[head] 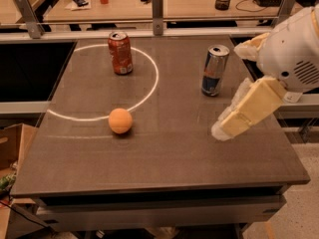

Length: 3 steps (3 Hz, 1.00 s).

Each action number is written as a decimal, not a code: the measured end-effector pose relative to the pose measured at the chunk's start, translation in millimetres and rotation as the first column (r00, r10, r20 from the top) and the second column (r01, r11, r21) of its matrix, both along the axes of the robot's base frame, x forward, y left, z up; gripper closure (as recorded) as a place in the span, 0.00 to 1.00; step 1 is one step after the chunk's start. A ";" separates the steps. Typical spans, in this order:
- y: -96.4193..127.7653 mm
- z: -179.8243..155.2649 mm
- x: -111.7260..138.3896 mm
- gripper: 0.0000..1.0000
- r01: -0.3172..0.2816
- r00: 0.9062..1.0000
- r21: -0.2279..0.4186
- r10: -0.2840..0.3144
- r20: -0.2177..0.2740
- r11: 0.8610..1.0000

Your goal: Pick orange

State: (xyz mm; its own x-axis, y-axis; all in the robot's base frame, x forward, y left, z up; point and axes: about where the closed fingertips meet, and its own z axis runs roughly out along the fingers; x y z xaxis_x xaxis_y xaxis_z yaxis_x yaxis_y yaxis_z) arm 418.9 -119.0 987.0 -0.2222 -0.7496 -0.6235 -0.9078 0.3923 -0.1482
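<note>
**Orange waiting on the table's left half, gripper hanging over the right**

We are looking down on a dark grey table (pixel 164 158) and reading it from left to right. At the far left, off the table and lower down, a cardboard box (pixel 11 146) is sitting on the floor. On the tabletop a thin white ring (pixel 156 76) is drawn. An orange-red soda can (pixel 120 53) is standing upright inside the ring, towards the back.

Nearer to us, the orange (pixel 120 120) is resting on the ring's lower arc, well apart from that can. It is small, round, smooth and pale. We judge it light and fairly firm but likely to roll, so the jaws should be closing across its widest middle, coming straight down from above. A glancing touch could send it off along the table.

Further right, a blue and silver can (pixel 215 70) is standing upright, past the ring.

Just right of it and nearer to us, the cream-coloured gripper (pixel 220 130) is hanging above the table, tilted down and to the left. It is holding nothing that we can see. It is spread wide open. Its white arm housing (pixel 291 49) is filling the right edge.

Bare tabletop is lying between the gripper and the orange. The blue and silver can is the nearest thing the arm might be brushing.
</note>
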 end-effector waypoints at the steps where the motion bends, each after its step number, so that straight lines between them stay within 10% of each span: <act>1: 38.0 -18.1 -11.2 0.00 -0.021 0.999 0.006 0.021 0.044 1.000; 3: 108.9 -86.4 11.6 0.00 -0.017 0.999 0.057 0.019 -0.036 0.998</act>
